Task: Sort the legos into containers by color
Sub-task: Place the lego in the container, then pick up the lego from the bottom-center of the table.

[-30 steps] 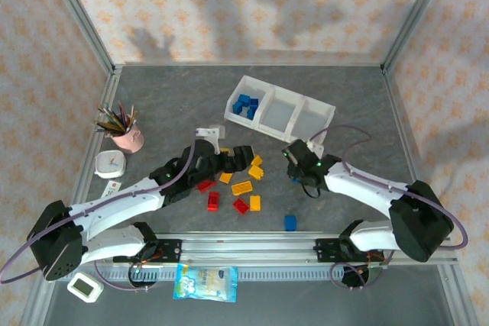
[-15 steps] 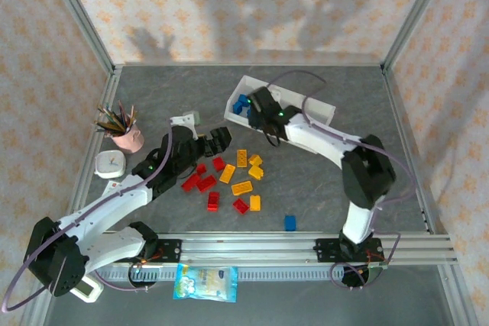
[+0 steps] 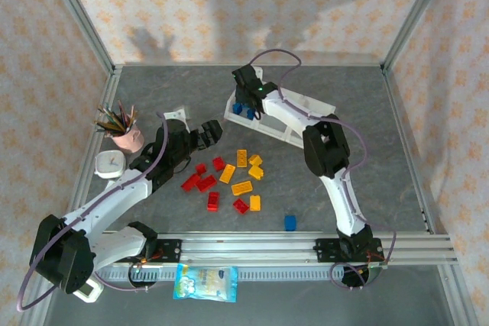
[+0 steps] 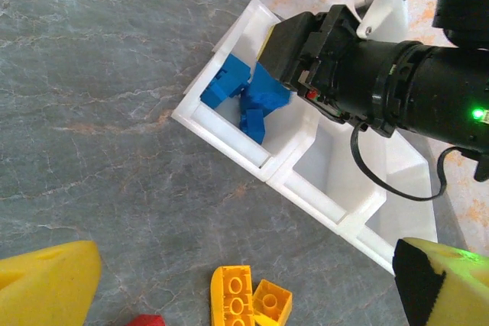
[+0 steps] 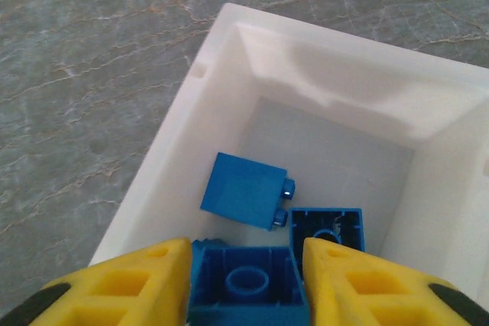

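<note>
My right gripper (image 3: 246,103) (image 5: 247,269) is opening to release a blue brick (image 5: 249,289) over the left compartment of the white three-part tray (image 3: 317,106) (image 4: 229,139). Several blue bricks (image 5: 246,190) (image 4: 229,85) lie in that compartment; the other two look bare. My left gripper (image 3: 208,132) (image 4: 248,272) is open, well above the table, with nothing between its yellow fingers (image 4: 46,284). Yellow bricks (image 4: 241,295) (image 3: 242,187) and red bricks (image 3: 204,183) are scattered on the table in front of it. One blue brick (image 3: 290,222) lies alone near the front rail.
A pink cup of pencils (image 3: 126,137) and a white round timer (image 3: 111,164) stand left of the left arm. A blue-and-white snack packet (image 3: 205,282) lies in front of the metal rail (image 3: 252,246). Frame posts and patterned walls bound the table.
The right arm has swung from the table's middle up to the tray's left compartment, carrying the blue brick. The left gripper has drawn back left, off the brick pile.
</note>
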Robot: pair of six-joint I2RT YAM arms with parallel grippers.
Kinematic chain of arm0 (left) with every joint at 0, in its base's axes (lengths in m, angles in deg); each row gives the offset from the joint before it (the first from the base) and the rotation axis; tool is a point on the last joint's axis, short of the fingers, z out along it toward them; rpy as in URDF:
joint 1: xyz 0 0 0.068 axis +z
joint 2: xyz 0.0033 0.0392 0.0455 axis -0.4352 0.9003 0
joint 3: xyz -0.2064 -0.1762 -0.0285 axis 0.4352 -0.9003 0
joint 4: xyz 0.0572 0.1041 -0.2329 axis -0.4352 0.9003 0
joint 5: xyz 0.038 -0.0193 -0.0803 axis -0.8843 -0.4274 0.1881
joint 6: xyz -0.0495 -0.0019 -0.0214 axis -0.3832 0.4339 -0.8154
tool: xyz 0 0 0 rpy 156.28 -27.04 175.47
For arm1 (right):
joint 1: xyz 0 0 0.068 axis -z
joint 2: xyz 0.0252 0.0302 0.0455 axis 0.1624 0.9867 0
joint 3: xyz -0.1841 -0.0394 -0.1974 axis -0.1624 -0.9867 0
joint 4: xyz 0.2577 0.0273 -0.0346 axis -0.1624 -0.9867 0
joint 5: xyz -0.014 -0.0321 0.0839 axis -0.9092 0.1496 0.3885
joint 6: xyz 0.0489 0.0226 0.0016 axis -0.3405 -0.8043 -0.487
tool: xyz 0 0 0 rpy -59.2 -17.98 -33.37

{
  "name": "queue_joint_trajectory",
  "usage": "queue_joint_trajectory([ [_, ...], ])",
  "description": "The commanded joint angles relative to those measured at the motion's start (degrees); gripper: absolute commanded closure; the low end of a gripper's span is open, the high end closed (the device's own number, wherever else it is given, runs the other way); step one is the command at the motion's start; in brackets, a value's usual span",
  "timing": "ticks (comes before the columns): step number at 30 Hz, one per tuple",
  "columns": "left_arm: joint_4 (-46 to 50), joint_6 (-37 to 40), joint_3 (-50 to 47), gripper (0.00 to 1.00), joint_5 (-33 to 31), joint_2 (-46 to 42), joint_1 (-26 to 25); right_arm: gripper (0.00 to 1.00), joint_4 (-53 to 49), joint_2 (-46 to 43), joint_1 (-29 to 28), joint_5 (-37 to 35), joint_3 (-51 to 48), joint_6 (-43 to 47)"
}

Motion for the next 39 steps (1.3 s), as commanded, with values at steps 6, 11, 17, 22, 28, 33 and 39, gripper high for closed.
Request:
queue_joint_trajectory([
  [6, -1.3, 0.8, 1.6, 0.01, 1.5, 0.5, 0.7, 0.45, -3.3, -2.2, -0.1, 0.6, 4.5, 2.8],
  [11, -0.9, 0.6, 1.5, 0.01, 2.3, 0.3, 0.7, 0.41, -1.8, -9.8, -0.7, 2.5, -2.1, 3.3],
  [17, 0.7, 0.1, 1.1, 0.01, 4.5, -1.1, 0.4, 0.36, 0.3, -22.5, -0.9, 4.2, -17.8, 2.8],
  [22, 1.6, -0.7, -0.5, 0.01, 5.0, -3.5, -1.3, 0.31, 0.0, -33.3, -1.3, 5.6, -32.4, 1.8],
  [28, 3.2, -2.1, -1.8, 0.01, 3.0, -5.7, -6.4, 0.24, -4.3, -45.3, -3.0, 3.9, -46.9, -0.8],
  [33, 3.3, -4.0, -3.2, 0.01, 0.4, -6.2, -11.9, 0.18, -8.2, -53.5, -5.6, 3.5, -57.1, -5.7],
  [39, 2.2, -7.9, -6.1, 0.01, -1.2, -6.8, -16.9, 0.12, -10.4, -61.6, -11.2, 4.4, -67.5, -14.2],
])
